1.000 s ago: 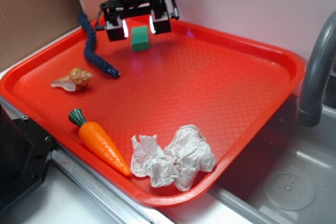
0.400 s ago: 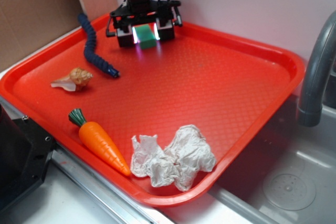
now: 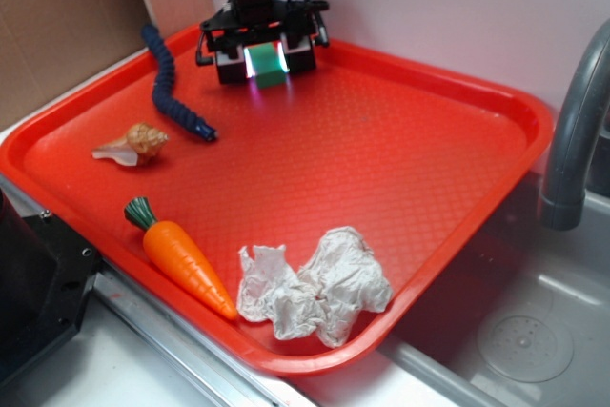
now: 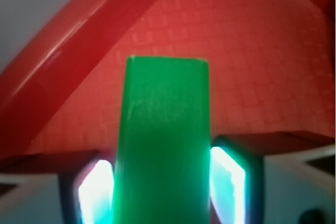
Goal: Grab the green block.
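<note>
Exterior view: arm reaching straight down at the tray's (image 3: 496, 92) far-left corner, gripper (image 3: 264, 56) lowered to the tray floor. Fingers (image 3: 229, 64) stand either side of the green block (image 3: 267, 61), pressed against its flanks. Wrist view: green block (image 4: 163, 145) fills the gap between both lit pads (image 4: 227, 184), near the tray's rim.

the gripper (image 3: 265, 56) has dropped from above the green block (image 3: 268, 64) to straddle it, fingers closing in
</note>
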Tool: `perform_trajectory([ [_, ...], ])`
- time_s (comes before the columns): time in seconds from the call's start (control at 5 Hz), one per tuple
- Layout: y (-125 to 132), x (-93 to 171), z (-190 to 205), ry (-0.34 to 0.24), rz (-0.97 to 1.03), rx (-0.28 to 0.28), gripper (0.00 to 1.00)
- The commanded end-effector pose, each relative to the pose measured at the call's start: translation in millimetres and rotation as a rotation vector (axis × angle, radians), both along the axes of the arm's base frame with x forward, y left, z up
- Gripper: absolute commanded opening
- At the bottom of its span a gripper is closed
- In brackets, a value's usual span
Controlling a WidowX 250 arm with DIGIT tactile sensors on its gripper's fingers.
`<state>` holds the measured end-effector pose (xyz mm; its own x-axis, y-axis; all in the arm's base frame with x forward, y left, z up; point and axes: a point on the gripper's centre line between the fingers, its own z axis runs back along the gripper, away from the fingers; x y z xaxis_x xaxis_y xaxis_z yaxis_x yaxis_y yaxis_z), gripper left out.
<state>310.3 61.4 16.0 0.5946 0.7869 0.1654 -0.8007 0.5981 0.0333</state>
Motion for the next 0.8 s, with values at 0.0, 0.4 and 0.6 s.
perform_trajectory([
  [0.0,-25.8,-19.2,66.7,0.018,-0.343,-0.047,0.0],
  [0.4,-64.6,-64.9,115.7,0.099,-0.806,-0.145,0.0],
  [0.6,-75.8,-92.0,136.9,0.07,-0.887,-0.119,0.0],
])
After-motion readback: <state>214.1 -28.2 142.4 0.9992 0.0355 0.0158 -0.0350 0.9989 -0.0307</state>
